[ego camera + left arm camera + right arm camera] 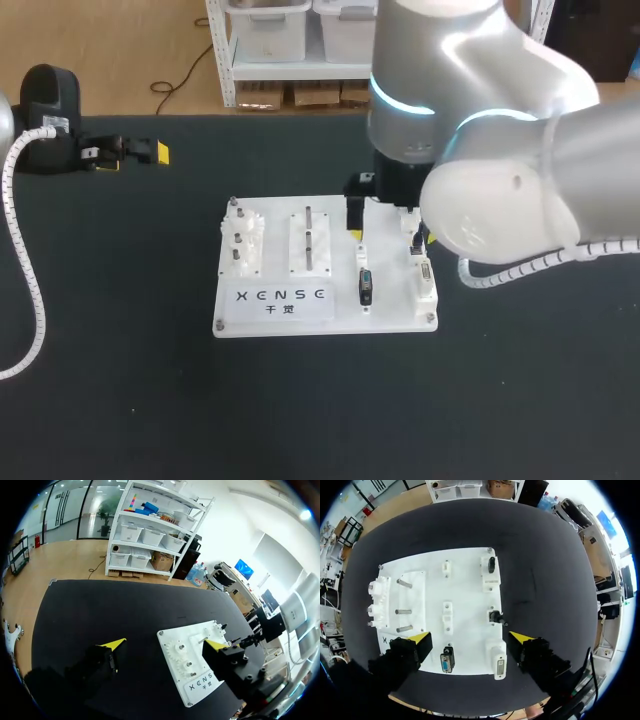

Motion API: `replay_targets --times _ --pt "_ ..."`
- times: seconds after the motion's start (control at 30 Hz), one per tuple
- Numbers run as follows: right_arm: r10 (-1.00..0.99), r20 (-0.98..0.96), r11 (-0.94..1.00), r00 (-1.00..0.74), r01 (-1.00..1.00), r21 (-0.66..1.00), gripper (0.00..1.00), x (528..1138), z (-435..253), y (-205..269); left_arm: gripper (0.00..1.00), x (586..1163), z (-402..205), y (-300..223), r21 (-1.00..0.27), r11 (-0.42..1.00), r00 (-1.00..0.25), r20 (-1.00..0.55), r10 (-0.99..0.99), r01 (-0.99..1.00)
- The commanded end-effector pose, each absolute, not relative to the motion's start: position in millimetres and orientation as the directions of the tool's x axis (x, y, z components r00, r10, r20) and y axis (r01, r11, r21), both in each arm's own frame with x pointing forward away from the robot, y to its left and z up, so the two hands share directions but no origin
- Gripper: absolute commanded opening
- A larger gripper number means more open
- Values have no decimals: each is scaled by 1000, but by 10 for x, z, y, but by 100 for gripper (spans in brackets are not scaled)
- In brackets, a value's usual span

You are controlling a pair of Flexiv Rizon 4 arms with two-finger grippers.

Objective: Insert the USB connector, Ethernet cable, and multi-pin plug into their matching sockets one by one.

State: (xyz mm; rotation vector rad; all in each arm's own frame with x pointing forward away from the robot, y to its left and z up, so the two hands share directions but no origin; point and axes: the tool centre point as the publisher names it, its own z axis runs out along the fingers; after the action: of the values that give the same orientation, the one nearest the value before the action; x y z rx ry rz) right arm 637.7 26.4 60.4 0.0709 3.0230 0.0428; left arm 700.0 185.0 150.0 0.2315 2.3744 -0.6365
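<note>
Well left of the board [325,318], the left fingers [112,645] hang over the dark worktop [120,380], spread apart with nothing between them and pointing toward the board. The white board lies flat near the worktop's middle. At its left end stand white gears [377,602], and just right of them three metal pegs [402,612] rise from a white block. Further right, at the board's near edge, lies the multi-pin plug [447,663]: a short dark-shelled piece with a pale blue face and a row of fine pins, apart from both fingertips. Right of the plug sits a white multi-pin block [499,664], also at the near edge. Behind that block is a small black part [495,616], and further back a black plug stands up from another white block. Which of these is the USB or Ethernet piece cannot be told. The right fingers [420,640] hover above the board's right half, wide apart and holding nothing, with the plug and the white block below the gap. In the head view the right arm [500,150] hides the board's far right corner.
</note>
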Motion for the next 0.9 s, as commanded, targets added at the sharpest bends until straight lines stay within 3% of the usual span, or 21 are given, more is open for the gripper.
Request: replay_targets --times 0.03,0.9 --pt "37 -102 999 -994 36 16 100 6355 566 422 100 7000 1500 1850 -383 866 -767 -642 0 321" --pt "-22 -52 1000 -998 -23 8 100 6098 361 822 100 7000 1500 1850 -383 866 -767 -642 0 321"
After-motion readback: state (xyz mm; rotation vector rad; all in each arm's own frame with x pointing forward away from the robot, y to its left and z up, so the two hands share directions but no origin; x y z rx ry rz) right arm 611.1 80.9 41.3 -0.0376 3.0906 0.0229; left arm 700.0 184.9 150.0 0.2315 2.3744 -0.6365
